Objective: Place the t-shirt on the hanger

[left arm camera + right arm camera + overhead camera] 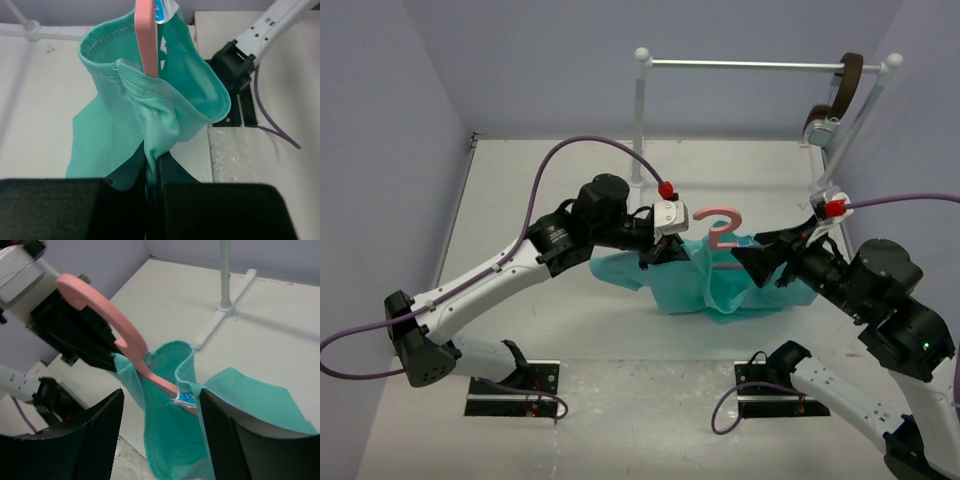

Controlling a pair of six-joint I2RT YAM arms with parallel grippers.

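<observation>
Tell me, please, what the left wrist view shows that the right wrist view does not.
Only the left wrist view: a bunched fold of the t-shirt running down between the shut fingers of the left gripper. Only the right wrist view: the curved hook of the hanger, and the right gripper standing open. Both: the shirt's collar with the hanger's pink neck passing through it, and the blue label beside that neck.
</observation>
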